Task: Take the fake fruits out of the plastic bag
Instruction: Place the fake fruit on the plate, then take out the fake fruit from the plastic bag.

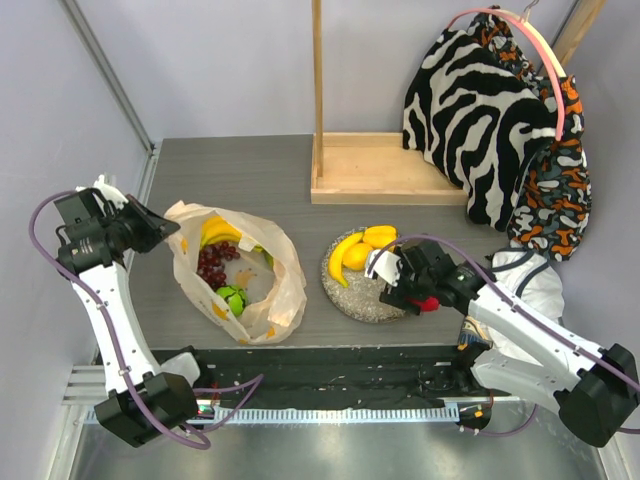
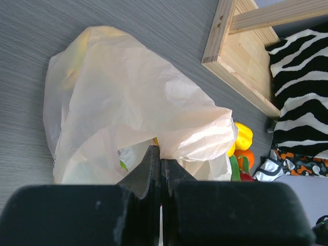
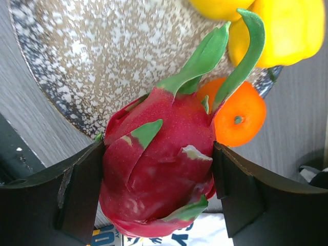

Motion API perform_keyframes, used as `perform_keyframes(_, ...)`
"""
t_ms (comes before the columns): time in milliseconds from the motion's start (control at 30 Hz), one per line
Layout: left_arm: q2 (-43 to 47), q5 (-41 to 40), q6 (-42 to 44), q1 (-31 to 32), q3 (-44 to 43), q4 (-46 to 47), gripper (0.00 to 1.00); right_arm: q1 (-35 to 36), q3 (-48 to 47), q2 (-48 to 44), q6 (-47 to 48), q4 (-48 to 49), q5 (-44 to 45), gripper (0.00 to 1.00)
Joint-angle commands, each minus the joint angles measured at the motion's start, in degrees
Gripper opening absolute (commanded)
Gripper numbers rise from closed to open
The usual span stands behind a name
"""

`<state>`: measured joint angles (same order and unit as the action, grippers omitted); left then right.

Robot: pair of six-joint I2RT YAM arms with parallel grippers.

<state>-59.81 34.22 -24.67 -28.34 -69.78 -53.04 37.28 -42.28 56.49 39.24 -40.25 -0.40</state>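
The plastic bag (image 1: 262, 300) lies open at the left of the table, with a dark red grape bunch (image 1: 212, 262), a green apple (image 1: 233, 298) and a yellow fruit (image 1: 220, 230) inside. My left gripper (image 1: 168, 228) is shut on the bag's left edge; in the left wrist view the jaws (image 2: 160, 160) pinch a fold of the bag (image 2: 128, 97). My right gripper (image 1: 412, 292) is shut on a red fruit (image 3: 159, 169) over the right rim of the speckled plate (image 3: 102, 61). On the plate lie a banana (image 1: 343, 255), a lemon (image 1: 358, 256), a yellow pepper (image 3: 287, 31) and an orange (image 3: 238, 118).
A wooden frame (image 1: 385, 168) stands at the back middle. Zebra-print and patterned cloths (image 1: 480, 110) hang at the back right. A white printed cloth (image 1: 520, 268) lies under my right arm. The table's front edge runs just below the bag and plate.
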Motion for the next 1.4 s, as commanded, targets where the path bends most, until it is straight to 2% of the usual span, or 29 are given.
perform_keyframes(0, 0.6, 0.2, -0.4, -0.6, -1.8, 2.5, 0.0, -0.2, 3.0, -0.9, 0.7, 7.9, 3.3, 0.28)
perform_keyframes(267, 3.0, 0.0, 0.8, -0.5, 0.6, 0.4, 0.0, -0.1, 4.0, 0.2, 0.7, 12.7, 4.2, 0.34)
perform_keyframes(367, 4.6, 0.1, 1.7, -0.4, 2.3, -0.9, 0.0, -0.2, 4.3, 1.0, 1.6, 13.3, 4.4, 0.42)
perform_keyframes(467, 5.7, -0.1, 3.6, -0.5, 3.2, -2.8, 0.0, -0.1, 4.4, 1.2, 1.6, 13.6, 5.4, 0.79)
perform_keyframes(500, 5.8, -0.2, 4.1, -0.5, 3.3, -3.5, 0.0, -0.2, 3.0, 1.2, 0.8, 12.6, 5.6, 0.97)
perform_keyframes(533, 5.9, -0.2, 4.8, -0.5, 3.2, -4.7, 0.0, -0.2, 1.9, 1.1, 0.1, 11.6, 5.5, 1.0)
perform_keyframes(633, 6.1, -1.3, 7.4, -0.6, 2.5, -7.2, 0.0, -0.2, -6.1, 1.8, -2.6, 5.7, 1.1, 1.0)
perform_keyframes(667, 5.8, -2.1, 8.7, -0.5, 2.1, -8.0, 0.0, -0.1, -11.4, 2.7, -4.5, 3.3, -3.9, 1.0)
perform_keyframes(767, 5.1, -3.9, 11.1, -0.5, 0.8, -11.4, 0.0, -0.1, -21.9, 6.8, -8.6, 0.2, -10.5, 1.0)
perform_keyframes(800, 5.1, -4.9, 11.5, -0.5, 0.5, -12.5, 0.0, 0.0, -24.3, 8.0, -9.4, -0.1, -15.2, 1.0)
perform_keyframes(867, 5.1, -5.6, 12.1, -0.5, 0.6, -13.4, 0.0, 0.3, -30.2, 10.8, -13.0, 1.5, -19.2, 1.0)
perform_keyframes(1033, 6.5, -8.8, 12.0, -0.5, 2.3, -14.6, 0.0, 3.0, -38.0, 20.8, -18.9, 9.6, -30.2, 0.97)
perform_keyframes(1067, 6.8, -10.6, 11.9, -0.5, 2.4, -15.3, 0.0, 6.2, -41.1, 23.4, -21.2, 14.4, -31.4, 0.92)
perform_keyframes(1200, 7.3, -15.2, 11.6, -0.5, 2.4, -16.6, 0.0, 12.9, -46.7, 32.0, -22.1, 18.4, -32.5, 0.79)
perform_keyframes(1233, 7.8, -19.4, 11.2, -0.5, 2.2, -16.7, 0.0, 14.0, -48.3, 33.2, -22.1, 18.8, -34.1, 0.76)
perform_keyframes(1267, 8.0, -22.1, 10.6, -0.5, 1.8, -16.9, 0.0, 15.4, -48.7, 34.6, -21.8, 19.5, -35.4, 0.71)
perform_keyframes(1333, 7.9, -26.6, 9.3, -0.8, 1.8, -16.5, 0.0, 16.2, -46.9, 37.0, -20.4, 20.6, -38.4, 0.67)
perform_keyframes(1367, 7.7, -26.3, 9.2, -0.9, 2.4, -16.2, 0.0, 16.5, -45.7, 37.6, -20.2, 23.1, -40.7, 0.65)
